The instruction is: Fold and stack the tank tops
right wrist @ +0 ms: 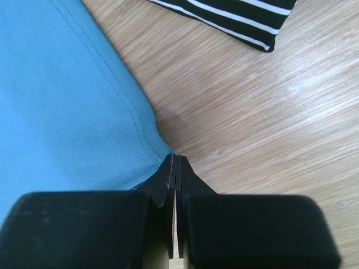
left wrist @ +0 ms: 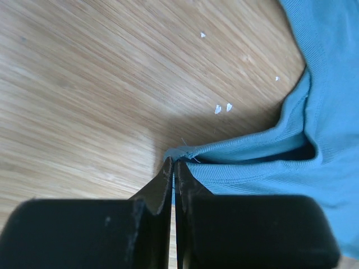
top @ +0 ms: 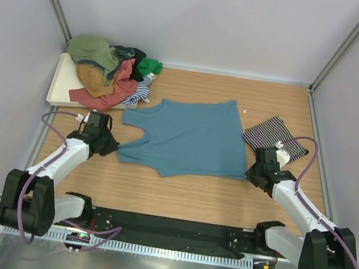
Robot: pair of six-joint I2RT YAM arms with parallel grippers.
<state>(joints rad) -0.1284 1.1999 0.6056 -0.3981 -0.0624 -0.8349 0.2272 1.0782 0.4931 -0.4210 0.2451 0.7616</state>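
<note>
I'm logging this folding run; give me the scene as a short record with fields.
spread garment: teal tank top, flat mid-table
left gripper: shut on a strap end
right gripper: shut on a hem corner
folded: striped top, right of it
unfolded: pile of tops on white tray, far left
</note>
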